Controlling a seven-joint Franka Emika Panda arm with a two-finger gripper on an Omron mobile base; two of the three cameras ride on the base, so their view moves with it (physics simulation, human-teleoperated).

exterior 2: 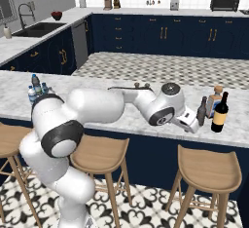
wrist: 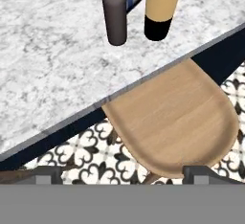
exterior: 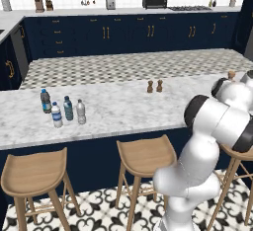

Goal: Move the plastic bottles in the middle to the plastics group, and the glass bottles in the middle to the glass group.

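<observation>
Fingertips [wrist: 48, 174] stood wide apart on the hand [wrist: 122, 175], holding nothing. Ahead of it, a smooth dark brown glass bottle [wrist: 115, 12] with a narrow neck stood on the veined marble tabletop [wrist: 52, 60], beside the black wine bottle [wrist: 161, 7].

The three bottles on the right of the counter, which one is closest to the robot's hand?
The dark brown glass bottle, the smallest, with a narrow neck. It stands just beside the gripper, while the square cork-stoppered bottle and black wine bottle stand farther off.
</observation>
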